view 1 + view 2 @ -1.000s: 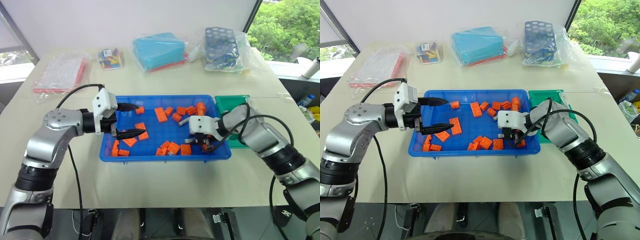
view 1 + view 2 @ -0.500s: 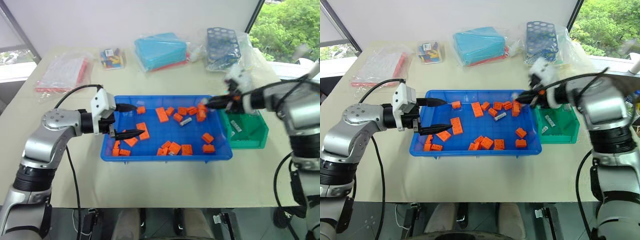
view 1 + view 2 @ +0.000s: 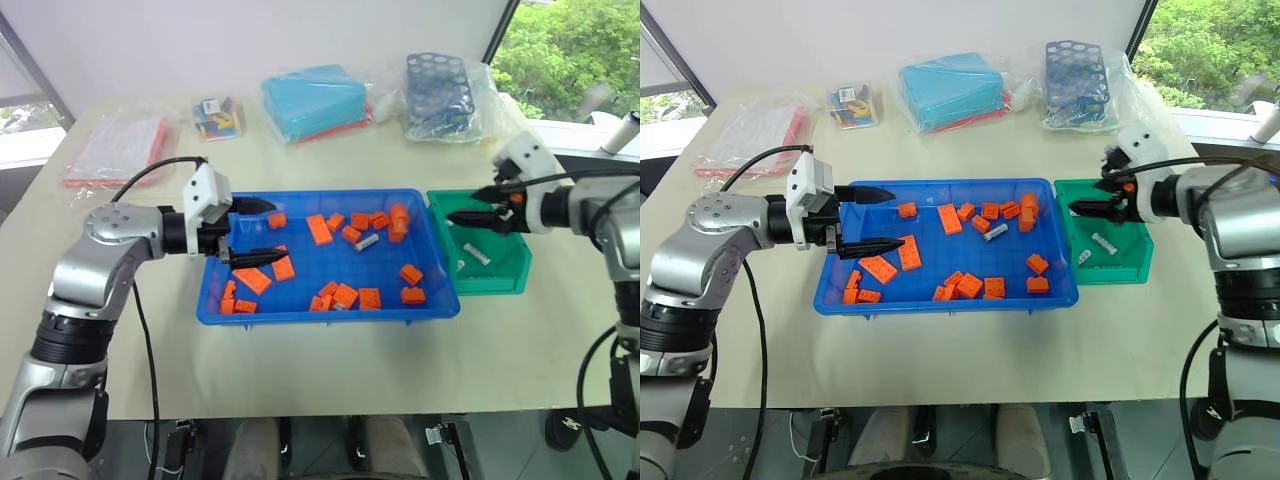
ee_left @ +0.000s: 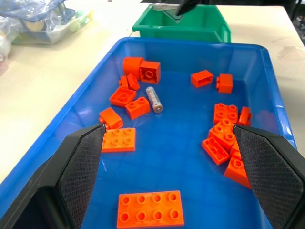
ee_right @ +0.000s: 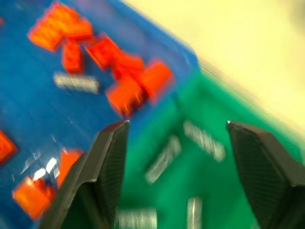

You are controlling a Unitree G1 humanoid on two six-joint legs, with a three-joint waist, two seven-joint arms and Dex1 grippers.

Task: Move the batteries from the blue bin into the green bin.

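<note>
Hovering over the green bin [image 3: 1118,268], my right tool [image 3: 1092,200] has its two black fingers spread apart with nothing between them. Inside that bin lie silver-grey batteries [image 3: 1103,241], two plain in the head views and about four in my right wrist view, though blurred there. The green bin sits just beside the right end of the blue bin [image 3: 940,298] on the bench [image 3: 960,350].

My left tool [image 3: 872,216] reaches in over the left end of the blue bin, fingers wide apart and empty, pointing toward the right. One battery [image 4: 154,99] lies on the blue floor among the orange bricks [image 4: 150,208], near the far wall toward the green bin, touching or just beside one small brick. More orange bricks are scattered across the tray, with a cluster near the far right corner and another along the near wall.
</note>
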